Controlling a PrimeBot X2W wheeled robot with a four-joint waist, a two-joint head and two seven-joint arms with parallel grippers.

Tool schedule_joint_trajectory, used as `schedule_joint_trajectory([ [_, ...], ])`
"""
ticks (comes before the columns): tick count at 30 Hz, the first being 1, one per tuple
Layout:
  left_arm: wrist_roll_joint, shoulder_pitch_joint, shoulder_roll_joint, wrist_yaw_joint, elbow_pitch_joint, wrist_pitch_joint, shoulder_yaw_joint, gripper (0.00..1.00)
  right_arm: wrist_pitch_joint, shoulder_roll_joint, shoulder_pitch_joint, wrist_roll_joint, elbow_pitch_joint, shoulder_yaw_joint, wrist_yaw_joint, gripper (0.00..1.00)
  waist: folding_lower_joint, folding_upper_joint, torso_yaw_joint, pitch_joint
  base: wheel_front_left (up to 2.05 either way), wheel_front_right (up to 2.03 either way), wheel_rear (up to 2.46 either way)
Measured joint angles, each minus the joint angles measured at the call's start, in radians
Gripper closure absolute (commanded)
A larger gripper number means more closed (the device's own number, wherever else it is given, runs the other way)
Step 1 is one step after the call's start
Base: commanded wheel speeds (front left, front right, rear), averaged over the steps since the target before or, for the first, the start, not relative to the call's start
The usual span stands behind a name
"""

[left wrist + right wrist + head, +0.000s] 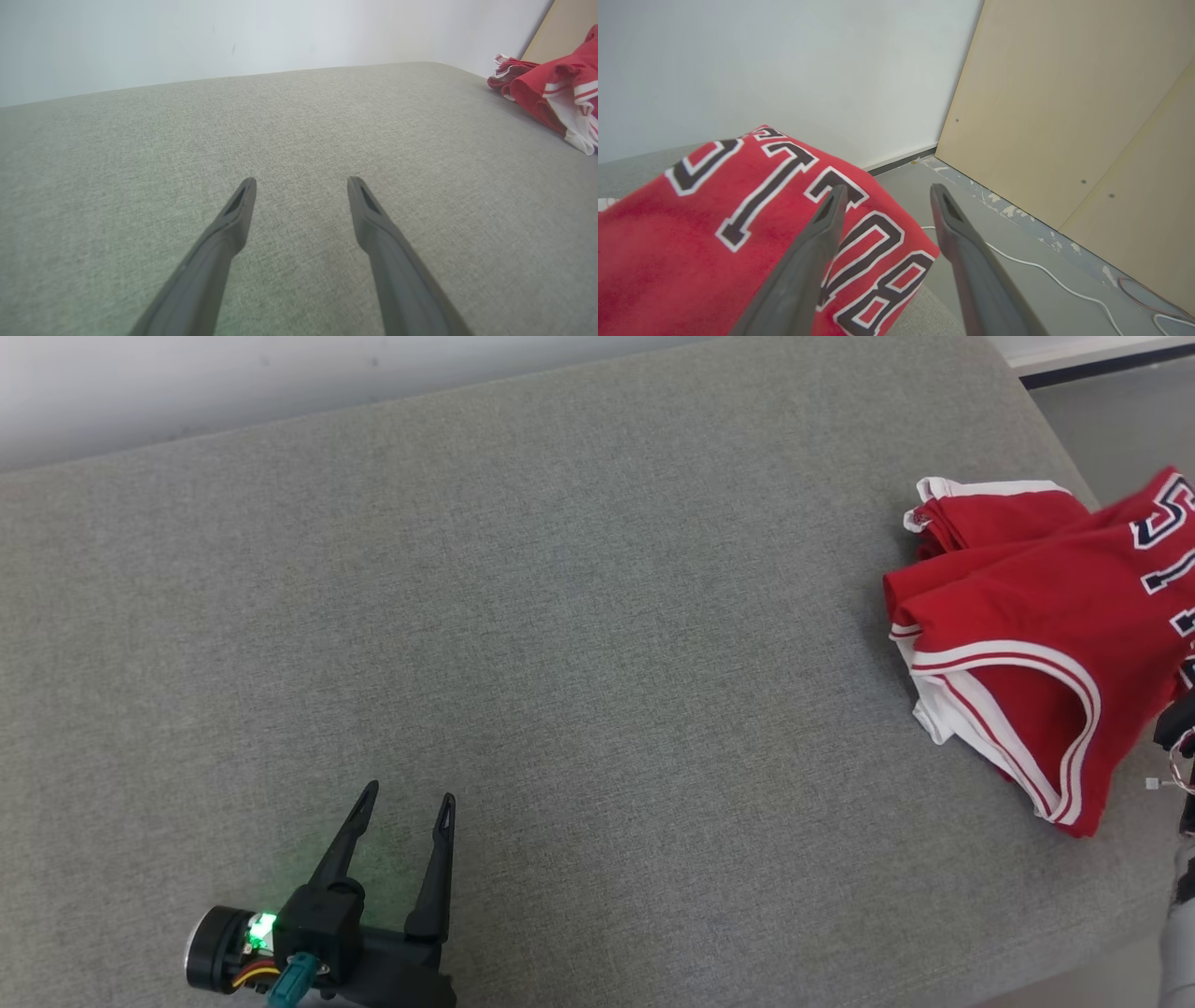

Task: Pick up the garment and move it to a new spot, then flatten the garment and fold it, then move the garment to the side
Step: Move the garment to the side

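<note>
jersey (pixel 1018 607): far right edge of cushion (pixel 560 616) | right gripper (pixel 887 191): just over it, fingers apart, empty | left gripper (pixel 411 791): well apart, wide open

The garment (pixel 1018 607) is a red sleeveless jersey with white-and-red striped trim and dark lettering outlined in white. It lies loosely folded and rumpled at the right-hand edge of the grey upholstered surface (pixel 560 616). Its lettered part reaches over that edge.

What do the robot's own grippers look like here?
The left gripper has two long dark tapering fingers with slotted tips on a black body carrying a green light, a teal connector and yellow and red wires. The right gripper has matching dark slotted fingers.
</note>
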Motion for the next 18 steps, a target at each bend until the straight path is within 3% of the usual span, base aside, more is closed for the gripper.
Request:
schedule_joint_trajectory([
  [5, 0.001, 0.001, 0.0, 0.0, -0.001, 0.0, 0.016, 0.0, 0.0, 0.059, 0.005, -0.049, -0.076, -0.004, 0.0, 0.0, 0.0, 0.0, 0.01, -0.012, 0.0, 0.0, 0.0],
  [12, -0.004, 0.031, -0.003, 0.006, -0.007, 0.0, 0.065, 0.0, 0.0, 0.153, 0.128, 0.072, -0.211, 0.249, 0.0, 0.0, -0.0002, 0.0, 0.009, -0.064, 0.0, 0.0, 0.0],
  [18, -0.017, 0.074, -0.006, 0.02, -0.018, 0.0, 0.104, 0.0, 0.0, 0.192, 0.259, 0.217, -0.296, 0.458, 0.0, 0.0, -0.0003, -0.0001, 0.025, -0.118, 0.0, 0.0, 0.0],
])
